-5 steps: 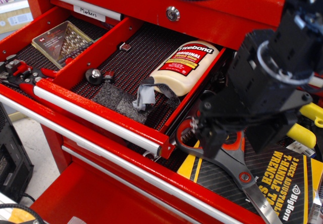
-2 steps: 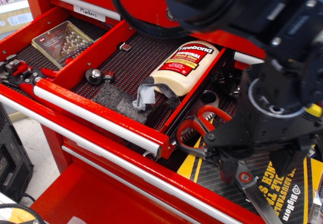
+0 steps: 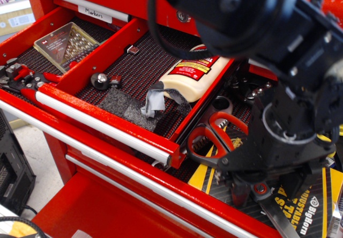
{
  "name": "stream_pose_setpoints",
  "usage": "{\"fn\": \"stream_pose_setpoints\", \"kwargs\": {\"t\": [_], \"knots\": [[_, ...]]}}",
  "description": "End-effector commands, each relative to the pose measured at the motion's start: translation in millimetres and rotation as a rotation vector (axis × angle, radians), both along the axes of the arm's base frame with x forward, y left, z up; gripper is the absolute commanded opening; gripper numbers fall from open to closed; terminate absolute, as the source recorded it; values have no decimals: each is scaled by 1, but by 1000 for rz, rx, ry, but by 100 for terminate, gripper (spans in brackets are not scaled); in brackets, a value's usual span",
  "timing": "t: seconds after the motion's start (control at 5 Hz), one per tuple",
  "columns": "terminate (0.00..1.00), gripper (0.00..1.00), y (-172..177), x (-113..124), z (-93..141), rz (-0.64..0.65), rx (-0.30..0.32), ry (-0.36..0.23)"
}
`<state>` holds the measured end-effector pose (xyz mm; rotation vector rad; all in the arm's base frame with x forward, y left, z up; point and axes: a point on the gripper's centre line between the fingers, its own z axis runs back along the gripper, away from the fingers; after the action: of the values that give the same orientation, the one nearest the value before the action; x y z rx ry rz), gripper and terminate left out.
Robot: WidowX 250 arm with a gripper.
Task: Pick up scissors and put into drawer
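I have the gripper (image 3: 257, 187) low over the pivot of the scissors (image 3: 217, 136), which lie in the lower tray beside the drawer (image 3: 115, 128); I cannot tell the fingers' opening.

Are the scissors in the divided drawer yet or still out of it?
Out. The scissors lie below and right of the drawer, on a yellow-and-black package, with the gripper over their pivot.

Red-handled scissors (image 3: 217, 136) lie flat below the open, divided red drawer (image 3: 107, 114), blades partly hidden.
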<state>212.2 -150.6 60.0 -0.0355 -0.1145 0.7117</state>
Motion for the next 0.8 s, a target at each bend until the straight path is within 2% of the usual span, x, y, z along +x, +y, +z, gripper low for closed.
{"fn": "stream_pose_setpoints", "kwargs": {"t": [0.0,0.6], "knots": [[0,0,0,5,-7,48,-6,-48],[0,0,-27,-6,26,16,-10,37]]}}
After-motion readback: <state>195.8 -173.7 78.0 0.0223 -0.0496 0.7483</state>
